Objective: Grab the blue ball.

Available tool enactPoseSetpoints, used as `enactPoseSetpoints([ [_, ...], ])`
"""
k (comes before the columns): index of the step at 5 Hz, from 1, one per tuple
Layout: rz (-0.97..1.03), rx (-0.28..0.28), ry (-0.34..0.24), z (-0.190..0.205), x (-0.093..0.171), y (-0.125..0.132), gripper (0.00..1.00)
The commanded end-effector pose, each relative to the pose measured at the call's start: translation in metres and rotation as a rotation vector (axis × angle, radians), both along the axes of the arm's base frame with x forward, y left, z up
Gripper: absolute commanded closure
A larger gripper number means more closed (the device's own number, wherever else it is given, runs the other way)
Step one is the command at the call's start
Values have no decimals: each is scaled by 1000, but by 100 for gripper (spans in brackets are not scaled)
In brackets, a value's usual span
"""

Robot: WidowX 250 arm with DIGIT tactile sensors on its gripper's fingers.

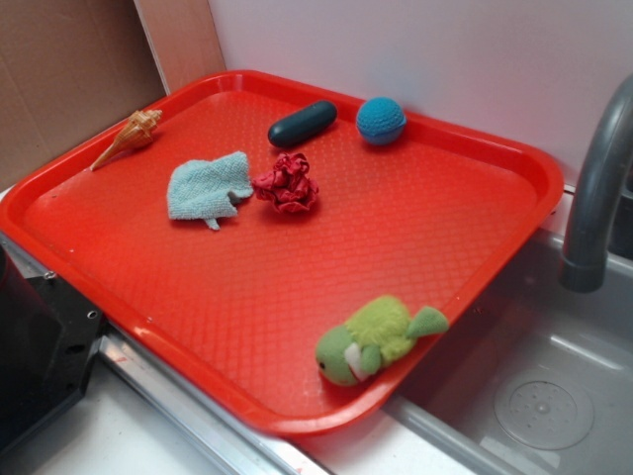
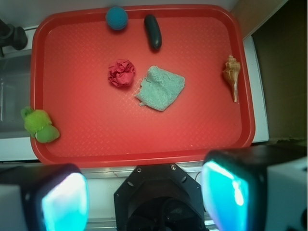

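Along the far edge of the red tray (image 2: 144, 154), as my wrist camera sees it, the blue ball (image 2: 117, 18) sits against the raised rim, which I judge is what keeps so round a thing from rolling off. The dark teal capsule (image 2: 153, 32) lies just beside it along the same edge, apart from it. Nearer the tray's middle rest a crumpled red cloth (image 2: 121, 73) and a light blue terry cloth (image 2: 160, 88), close together. A seashell (image 2: 232, 76) lies by one side edge, and a green plush toy (image 2: 39, 126) slumps on the opposite rim, half over the edge toward the sink (image 1: 554, 376) in the exterior view.

My gripper (image 2: 144, 195) hangs off the near edge of the tray, well above it, its two fingers (image 2: 62, 199) spread wide with nothing between them. The ball is therefore well apart from me: across the whole tray, and a little toward the plush toy's side of my centre line. Reaching it, I judge, means travelling forward over the cloths and then descending, keeping clear of the capsule.
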State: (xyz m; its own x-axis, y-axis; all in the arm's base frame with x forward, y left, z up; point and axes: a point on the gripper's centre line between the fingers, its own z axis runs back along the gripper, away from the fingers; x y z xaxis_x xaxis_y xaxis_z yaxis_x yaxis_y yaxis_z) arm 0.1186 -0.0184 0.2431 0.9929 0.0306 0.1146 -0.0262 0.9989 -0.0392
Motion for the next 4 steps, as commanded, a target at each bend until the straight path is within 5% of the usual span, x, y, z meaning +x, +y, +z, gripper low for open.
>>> enactPoseSetpoints([
  [1,0,0,0,0,0,0,0],
  [2,84,152,23,-50,50,18,0],
  [3,-21,198,-56,-96,105,12,0],
  [4,-73,186,-137,-127,132,3,0],
])
